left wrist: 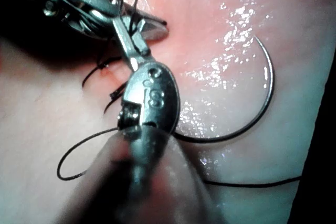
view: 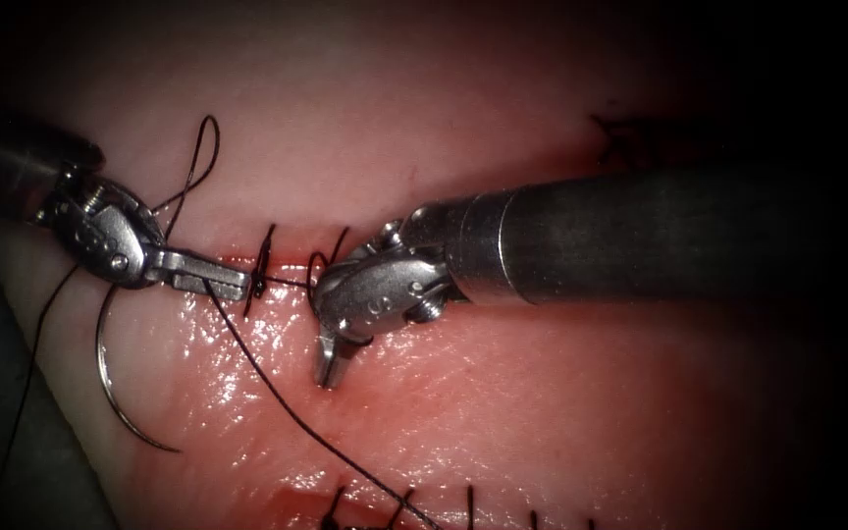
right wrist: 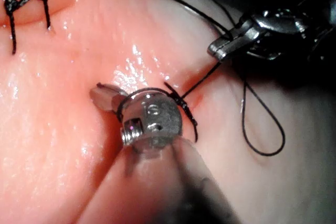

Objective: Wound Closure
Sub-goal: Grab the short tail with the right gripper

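Writing: a small mark on my left wrist housing, too blurred to read.
Left tool (view: 223, 278): my jaws are clamped on the thread (view: 287, 407) just left of the knot (view: 261, 285) on the cut (view: 287, 263).
Right tool (view: 331, 368): my jaws point down at the tissue (view: 542, 412) right of the knot; I cannot tell their state.
Needle (view: 110, 393): free, lying on the tissue near its left edge, held by neither tool.

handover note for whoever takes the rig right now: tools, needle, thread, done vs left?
Left tool: shut on the thread, just left of the knot at the cut.
Right tool: jaws point down at the tissue; grip unclear.
Needle: free, lying on the tissue left of the cut, not in it.
Done: stitches tied at this cut.
Left: thread ends uncut.
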{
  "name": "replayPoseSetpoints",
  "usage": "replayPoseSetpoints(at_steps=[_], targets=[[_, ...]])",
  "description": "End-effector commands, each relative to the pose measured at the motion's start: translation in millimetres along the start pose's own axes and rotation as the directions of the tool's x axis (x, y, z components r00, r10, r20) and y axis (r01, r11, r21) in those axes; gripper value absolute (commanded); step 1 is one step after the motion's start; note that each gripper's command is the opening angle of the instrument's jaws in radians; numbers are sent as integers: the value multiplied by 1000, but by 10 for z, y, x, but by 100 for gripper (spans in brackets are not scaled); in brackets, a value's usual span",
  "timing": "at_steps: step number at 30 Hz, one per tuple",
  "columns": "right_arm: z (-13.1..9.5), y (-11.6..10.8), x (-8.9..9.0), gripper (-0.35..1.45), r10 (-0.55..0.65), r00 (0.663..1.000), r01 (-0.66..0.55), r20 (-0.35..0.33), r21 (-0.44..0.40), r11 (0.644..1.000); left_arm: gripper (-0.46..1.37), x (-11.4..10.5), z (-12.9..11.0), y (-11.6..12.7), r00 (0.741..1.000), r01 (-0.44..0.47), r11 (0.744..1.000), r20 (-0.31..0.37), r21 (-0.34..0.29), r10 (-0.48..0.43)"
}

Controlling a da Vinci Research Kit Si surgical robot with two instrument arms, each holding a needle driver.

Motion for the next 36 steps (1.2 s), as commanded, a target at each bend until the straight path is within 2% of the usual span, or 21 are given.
replayPoseSetpoints(at_steps=[1,8,14,25,33,36], targets=[[0,0,0,-35,1,1000,-1,-4,-4,1000,-35,0,0,0,1000,0,1000,0,-5,0],[-6,1,-2,-35,2,1000,-2,-24,-18,1000,-35,-1,1,0,1000,0,1000,3,-3,0],[-14,2,-3,-35,-4,997,-1,-80,-56,998,-35,-3,3,1,1000,-3,1000,5,-1,3],[-32,3,-13,-35,2,964,-50,-264,-175,983,-35,-14,4,13,999,-17,1000,32,16,17],[-57,4,-21,-35,29,929,-118,-368,-222,968,-35,-18,5,26,999,-11,1000,39,22,10],[-63,5,-23,-35,48,924,-143,-381,-225,964,-35,-19,5,28,999,-13,1000,42,20,12]])
